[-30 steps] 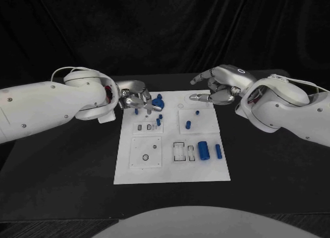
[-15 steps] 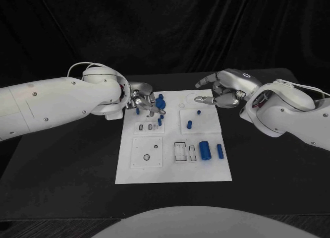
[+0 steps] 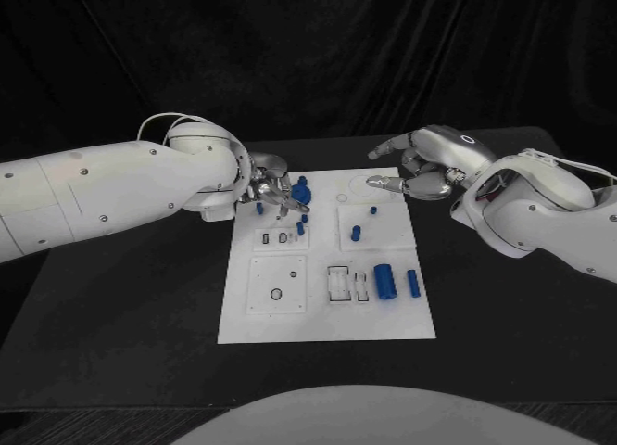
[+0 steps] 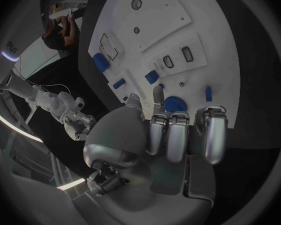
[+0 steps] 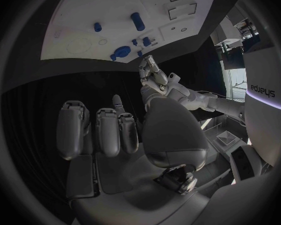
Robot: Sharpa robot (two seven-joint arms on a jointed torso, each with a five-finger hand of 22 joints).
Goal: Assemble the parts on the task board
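Note:
The white task board [image 3: 322, 311] lies in the middle of the table. A round blue part [image 3: 298, 193] sits at its far left corner, also seen in the left wrist view [image 4: 173, 104]. My left hand [image 3: 266, 190] is right beside that part, fingers curled, fingertips [image 4: 157, 93] close to it; whether they grip it is unclear. Small blue pegs [image 3: 301, 227] [image 3: 357, 233] stand on the board's far half. A thick blue cylinder [image 3: 383, 281] and a thinner one [image 3: 413, 284] lie at the right. My right hand [image 3: 422, 174] hovers over the far right corner, fingers apart, holding nothing.
Empty slots and a ring recess [image 3: 274, 294] mark the board's near left panels, and rectangular slots [image 3: 335, 283] sit beside the thick cylinder. Black table [image 3: 108, 324] surrounds the board on every side. My left forearm [image 3: 108, 199] reaches across the table's left part.
My left arm has swung in and lowered slightly toward the board while its hand stays by the round blue part. The right hand has drifted slightly rightward. The parts have not moved.

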